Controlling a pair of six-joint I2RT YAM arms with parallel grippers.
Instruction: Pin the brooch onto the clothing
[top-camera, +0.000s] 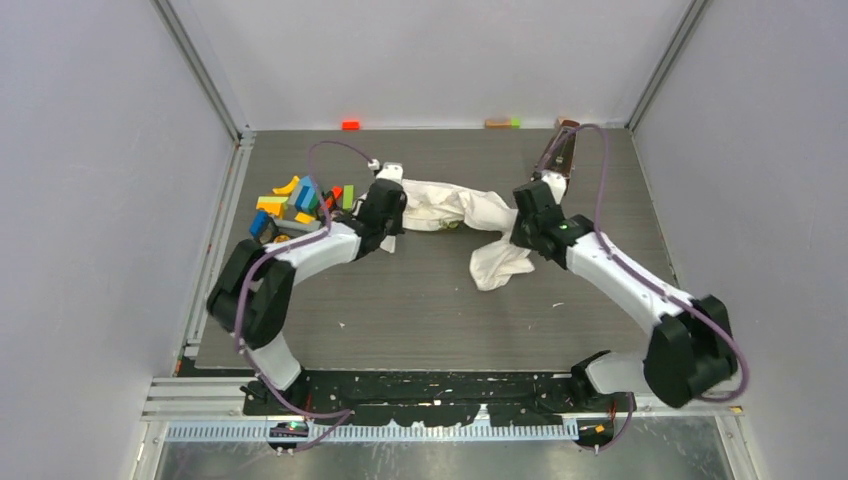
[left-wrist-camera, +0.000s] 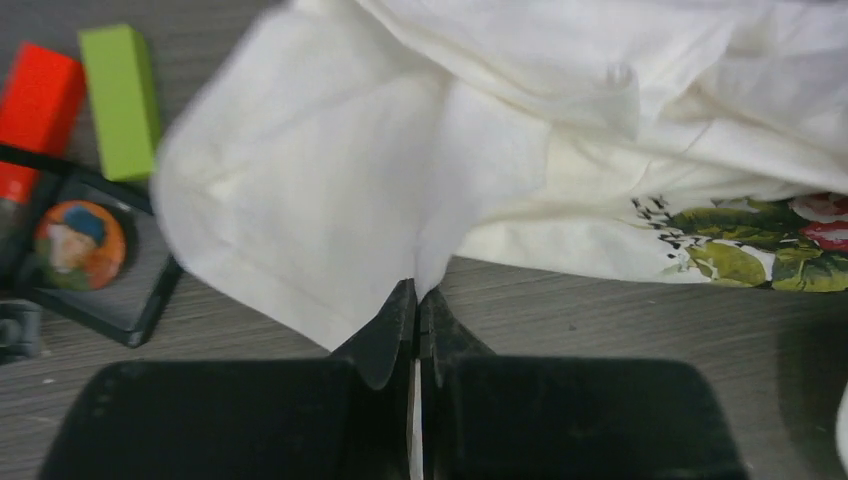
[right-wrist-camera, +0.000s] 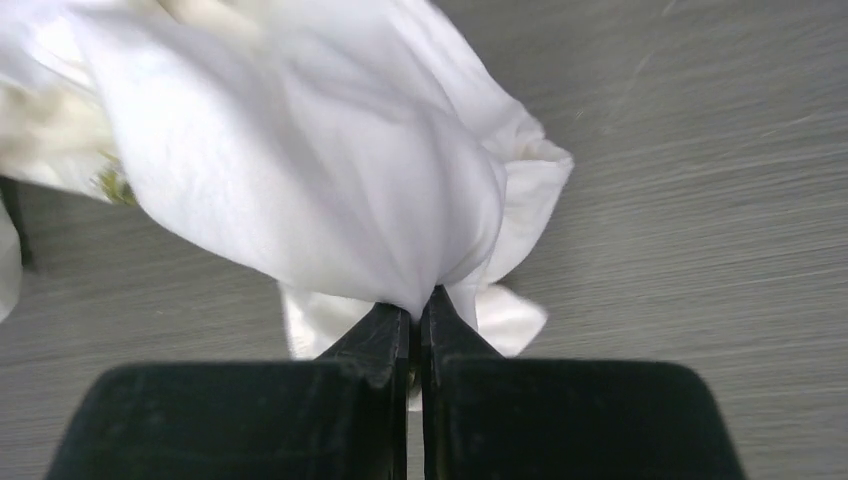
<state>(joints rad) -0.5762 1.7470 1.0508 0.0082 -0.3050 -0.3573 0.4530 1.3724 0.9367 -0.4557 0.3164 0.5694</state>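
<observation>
One round portrait brooch (left-wrist-camera: 80, 243) sits in a black tray (left-wrist-camera: 150, 300) at the left edge of the left-wrist view, beside one red block (left-wrist-camera: 35, 110) and one green block (left-wrist-camera: 120, 100). Moving right, your left gripper (left-wrist-camera: 417, 300) is clenched on a plain edge of the one white floral T-shirt (top-camera: 455, 205), crumpled mid-frame overhead. Your right gripper (right-wrist-camera: 415, 300) is clenched on its opposite bunched end. The two opposed grips likely let you stretch the cloth flat for pinning.

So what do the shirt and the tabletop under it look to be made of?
The shirt: thin, soft fabric, probably a cotton knit, matte white; it drapes and gathers in loose creases. The tabletop: a hard, flat board with a grey wood-grain finish, possibly laminate, going by its fine parallel streaks.
</observation>
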